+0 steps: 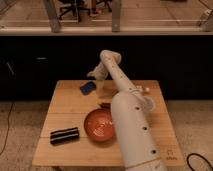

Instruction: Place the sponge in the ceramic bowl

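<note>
Locate the sponge: it lies flat on the worktop toward the rear left, outside the ceramic bowl and well apart from it. The claw hangs just behind and above the sponge at the end of the outstretched arm. You cannot tell how far it is open, but it does not touch the sponge. Treat the step in hand as the reach-and-grasp stage, since the sponge is not in the bowl. The next move calls for a descent squarely over the flat pad, a secure hold, then a carry toward you to the bowl near the front centre. Note that the arm covers the bowl's right side, so judge the release point from the visible left rim. A small dark item lies between sponge and bowl, and a black striped block sits left of the bowl; keep the carry path above both. The worktop is pale wood, standing before a dark cabinet front, with chair legs visible beyond.
</note>
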Controlling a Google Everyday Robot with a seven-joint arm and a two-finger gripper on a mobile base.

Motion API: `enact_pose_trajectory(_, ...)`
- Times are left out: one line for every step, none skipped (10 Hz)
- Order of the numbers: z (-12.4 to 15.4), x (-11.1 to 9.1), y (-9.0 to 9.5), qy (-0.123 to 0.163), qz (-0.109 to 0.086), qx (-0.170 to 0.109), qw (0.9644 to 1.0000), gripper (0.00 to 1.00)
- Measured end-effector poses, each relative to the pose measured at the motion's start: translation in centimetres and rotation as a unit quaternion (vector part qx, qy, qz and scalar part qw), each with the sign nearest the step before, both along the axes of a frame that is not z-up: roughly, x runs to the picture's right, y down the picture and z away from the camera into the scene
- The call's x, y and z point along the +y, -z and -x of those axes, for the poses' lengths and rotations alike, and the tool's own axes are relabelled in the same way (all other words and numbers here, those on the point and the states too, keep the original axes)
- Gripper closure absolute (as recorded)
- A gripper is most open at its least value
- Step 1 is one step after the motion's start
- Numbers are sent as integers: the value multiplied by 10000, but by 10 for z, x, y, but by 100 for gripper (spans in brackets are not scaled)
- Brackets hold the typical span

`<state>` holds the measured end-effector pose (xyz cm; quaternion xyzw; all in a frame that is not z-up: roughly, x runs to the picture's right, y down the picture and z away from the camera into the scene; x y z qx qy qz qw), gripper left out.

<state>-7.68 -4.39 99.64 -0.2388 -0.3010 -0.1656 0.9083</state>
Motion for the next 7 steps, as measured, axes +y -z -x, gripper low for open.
enact_pose_trajectory(1, 0, -2, 32, -3, 53, 10000, 20)
enact_pose_trajectory(3, 0, -3, 70, 2, 108, 9999, 20)
enact_pose_trajectory(5, 0, -6, 103, 4, 149, 9998, 20)
enact_pose_trajectory(7, 0, -8, 130, 3, 181, 9998, 20)
enact_pose_trajectory(10, 0, -11, 172, -1, 226, 9996, 20)
enact_pose_trajectory(12, 1, -14, 205, 12, 263, 9994, 20)
enact_pose_trajectory(13, 2, -17, 233, 18, 297, 9993, 20)
